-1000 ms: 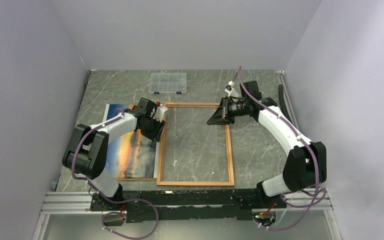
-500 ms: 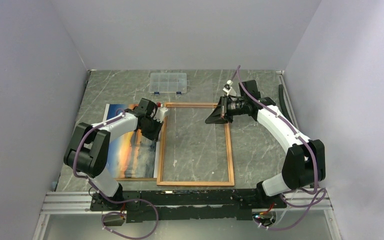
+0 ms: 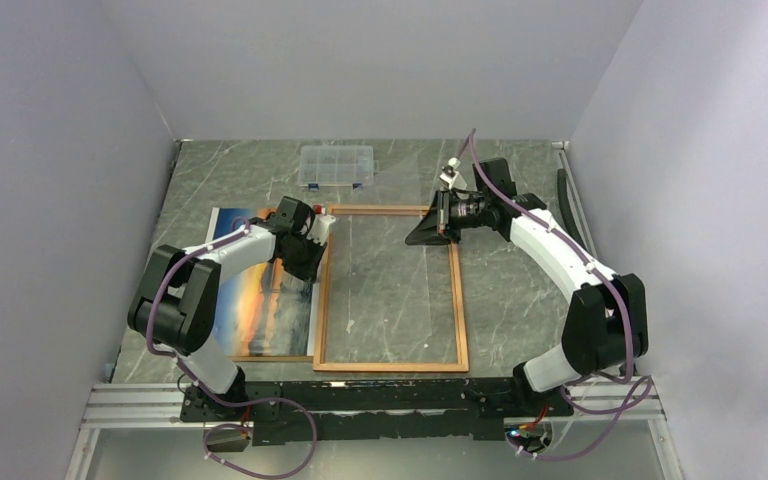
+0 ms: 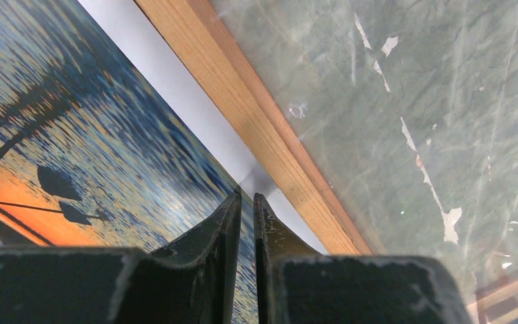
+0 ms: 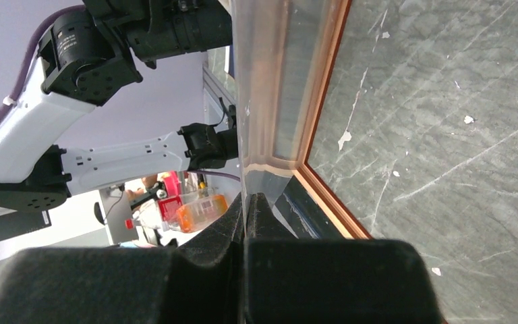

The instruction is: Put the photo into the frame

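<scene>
The photo (image 3: 250,290), a sunset print, lies face up at the left of the table; it fills the left of the left wrist view (image 4: 74,121). The frame (image 3: 459,300) lies flat beside it, its wooden left rail (image 4: 243,101) next to the photo's right edge. My left gripper (image 3: 307,262) is nearly shut just over that right edge (image 4: 246,197). My right gripper (image 3: 422,236) is over the frame's far right part, shut (image 5: 248,197) on the edge of the clear pane (image 5: 263,88), which stands tilted up from the frame rail (image 5: 324,101).
A small clear compartment box (image 3: 336,166) stands at the back. A brown backing board edge (image 3: 270,357) shows under the photo's near side. A dark strip (image 3: 567,205) lies along the right wall. Pale grey walls close in on three sides.
My right gripper has moved a little left and towards the back with the pane. My left gripper has stayed at the photo's edge.
</scene>
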Available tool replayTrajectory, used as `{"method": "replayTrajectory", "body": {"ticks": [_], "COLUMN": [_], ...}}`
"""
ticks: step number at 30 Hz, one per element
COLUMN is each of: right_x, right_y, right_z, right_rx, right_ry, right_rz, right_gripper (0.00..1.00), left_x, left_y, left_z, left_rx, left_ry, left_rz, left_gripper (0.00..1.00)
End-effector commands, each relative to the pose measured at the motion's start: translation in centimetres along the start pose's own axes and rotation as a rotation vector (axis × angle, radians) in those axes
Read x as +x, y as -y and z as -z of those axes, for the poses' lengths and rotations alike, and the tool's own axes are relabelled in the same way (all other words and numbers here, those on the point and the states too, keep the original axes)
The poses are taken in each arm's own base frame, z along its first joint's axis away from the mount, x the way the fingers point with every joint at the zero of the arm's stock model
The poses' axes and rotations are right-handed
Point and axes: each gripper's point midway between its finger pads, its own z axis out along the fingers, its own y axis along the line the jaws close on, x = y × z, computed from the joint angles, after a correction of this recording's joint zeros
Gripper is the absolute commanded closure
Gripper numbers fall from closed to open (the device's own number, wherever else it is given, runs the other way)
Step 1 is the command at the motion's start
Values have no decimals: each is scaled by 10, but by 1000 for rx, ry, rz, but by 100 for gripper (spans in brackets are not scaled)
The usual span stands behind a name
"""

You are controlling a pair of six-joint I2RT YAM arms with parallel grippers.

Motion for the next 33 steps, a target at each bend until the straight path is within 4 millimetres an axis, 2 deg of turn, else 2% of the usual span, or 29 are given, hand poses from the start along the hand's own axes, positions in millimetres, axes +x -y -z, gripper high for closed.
{"method": "replayTrajectory", "body": {"ticks": [1, 12, 33], "right_x": [-8, -5, 8], "right_y": [-10, 5, 65], "right_z": [-1, -4, -5], "right_rx": [-21, 31, 174], "right_ry": [5, 5, 1], "right_rz": [45, 13, -55], "right_gripper": [100, 100, 100], "left_x": [-6, -8, -6], "left_y": [2, 2, 3], "left_z": [-1, 0, -1], "left_rx": [19, 20, 24], "left_ry": [22, 31, 24], "left_rz": [-4, -12, -15], "left_gripper": [81, 82, 84]}}
